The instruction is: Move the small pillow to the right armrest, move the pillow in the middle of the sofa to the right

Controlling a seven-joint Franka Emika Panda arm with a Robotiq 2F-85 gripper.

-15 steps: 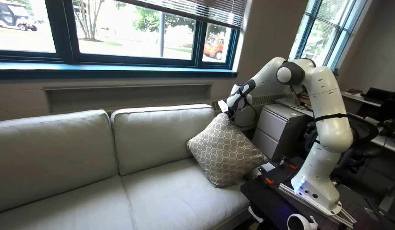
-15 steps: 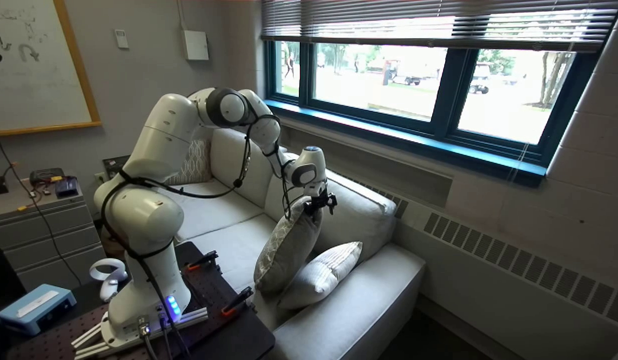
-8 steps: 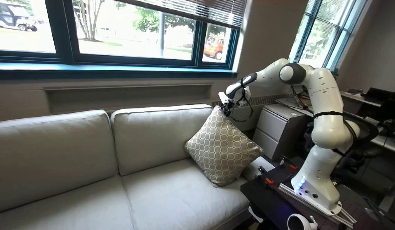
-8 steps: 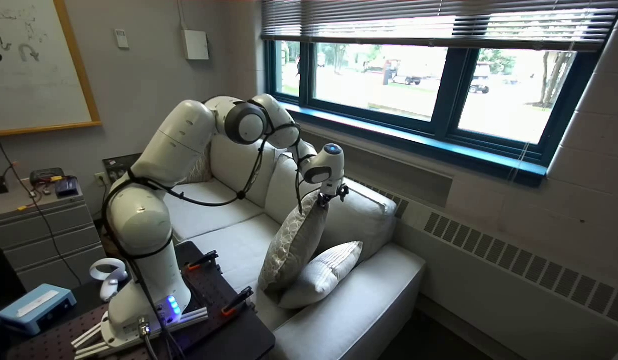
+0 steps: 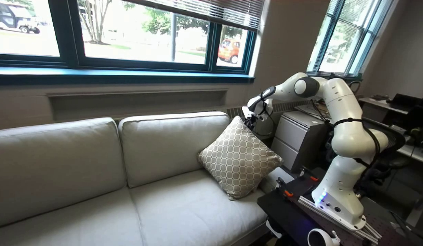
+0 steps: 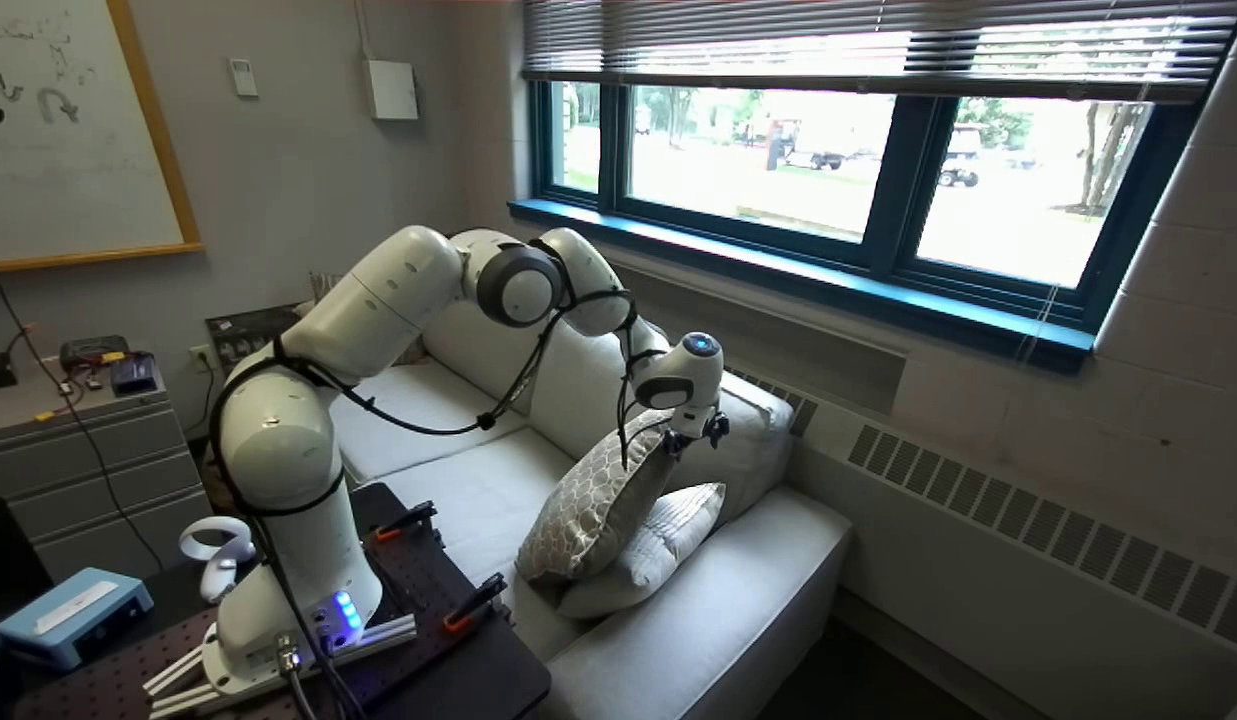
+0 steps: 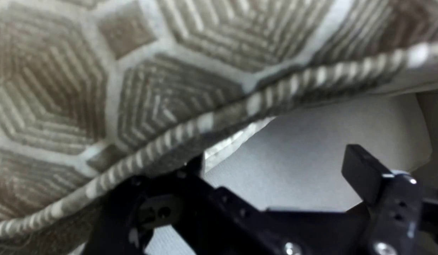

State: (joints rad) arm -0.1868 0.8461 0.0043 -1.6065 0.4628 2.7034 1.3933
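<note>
The gripper (image 6: 696, 440) has moved down toward the right armrest (image 6: 738, 610) since the earlier frame, the patterned pillow (image 6: 593, 505) beside it tilting further. Fingers (image 7: 365, 173) spread wide; the pillow's piped edge (image 7: 254, 104) partly covers one in the wrist view. Below the gripper, the small pillow (image 6: 670, 540) lies between patterned pillow and armrest.
</note>
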